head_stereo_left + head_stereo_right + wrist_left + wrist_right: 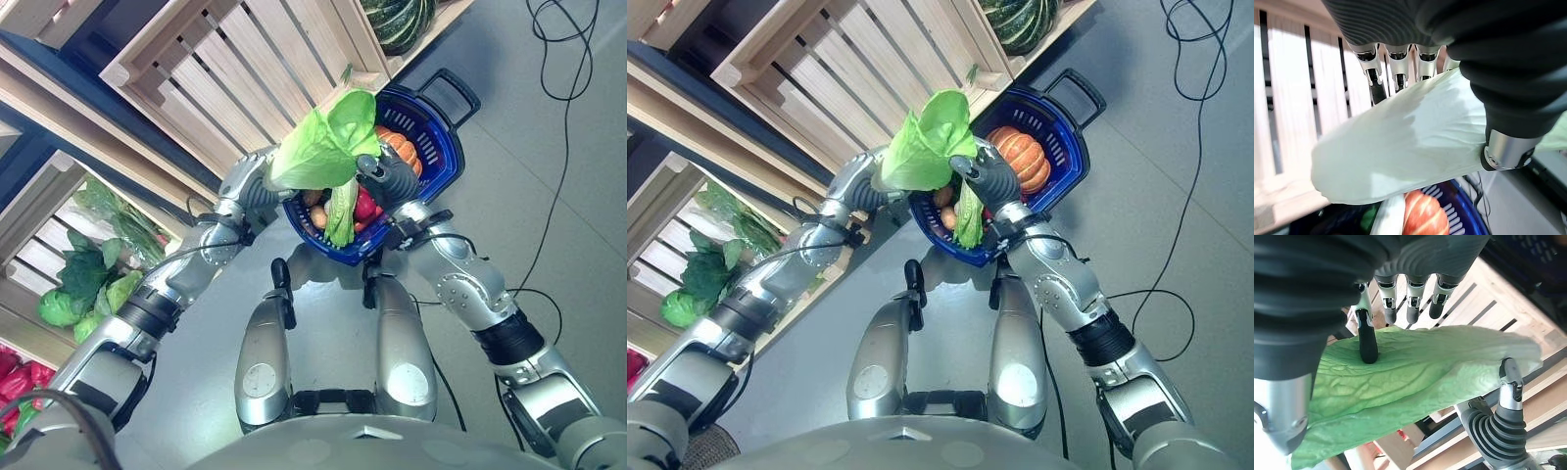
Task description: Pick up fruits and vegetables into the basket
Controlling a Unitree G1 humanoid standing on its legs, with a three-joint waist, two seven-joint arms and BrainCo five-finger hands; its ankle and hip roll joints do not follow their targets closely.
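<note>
Lettuce point(318, 147) hangs over the blue basket point(446, 157), pinched in your left hand, fingers of the open right hand only resting on leaf. Risk: leaves tear or slip and fall outside the rim, since the pumpkin point(1021, 157) crowds the space below

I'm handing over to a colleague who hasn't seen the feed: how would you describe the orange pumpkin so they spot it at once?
Find the blue basket on the grey floor in front of the wooden crates. The pumpkin sits inside it on the side towards the black handle, just beyond the big lettuce that the left hand holds over the basket. It is the basket's only ribbed, orange, round item; the others beside it are smaller and red, tan or leafy green.
</note>
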